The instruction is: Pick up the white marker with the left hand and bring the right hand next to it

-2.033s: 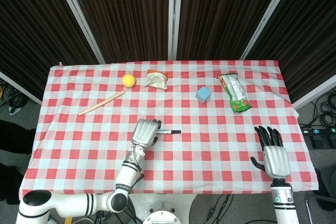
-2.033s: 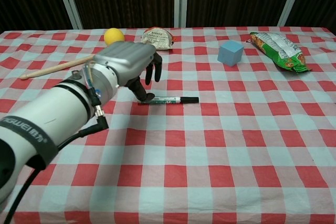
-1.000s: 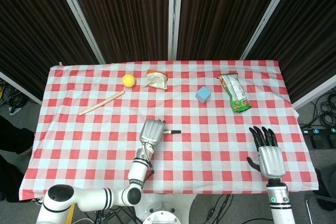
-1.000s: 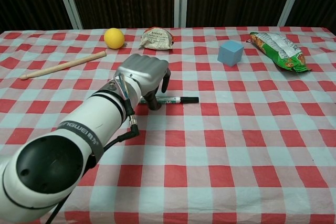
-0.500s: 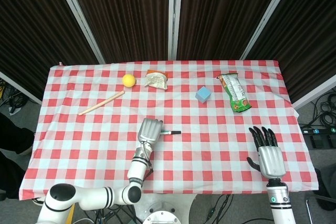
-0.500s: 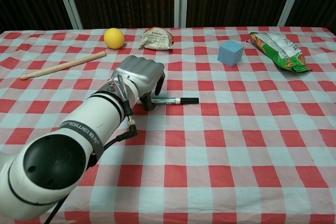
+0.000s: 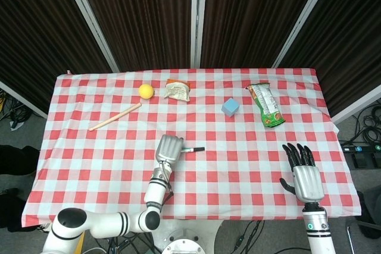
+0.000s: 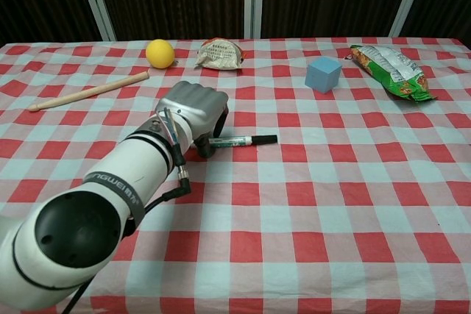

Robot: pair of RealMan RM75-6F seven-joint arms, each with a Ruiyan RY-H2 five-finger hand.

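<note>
The white marker (image 7: 193,149) with a black cap lies near the middle of the checkered table, its cap pointing right (image 8: 243,140). My left hand (image 7: 169,148) sits at the marker's left end with its fingers curled down around the barrel (image 8: 193,108). Whether the marker is off the cloth I cannot tell. My right hand (image 7: 305,173) hovers over the table's front right part, well apart from the marker, fingers spread and holding nothing. The chest view does not show it.
Along the far side lie a yellow ball (image 7: 146,91), a wooden stick (image 7: 115,116), a crumpled wrapped packet (image 7: 178,90), a blue cube (image 7: 230,107) and a green snack bag (image 7: 266,105). My left forearm (image 8: 110,189) fills the near left of the chest view.
My left hand shifted right onto the marker's left end and its fingers curled closed around it. My right hand crept slightly leftward and forward, then stayed still.
</note>
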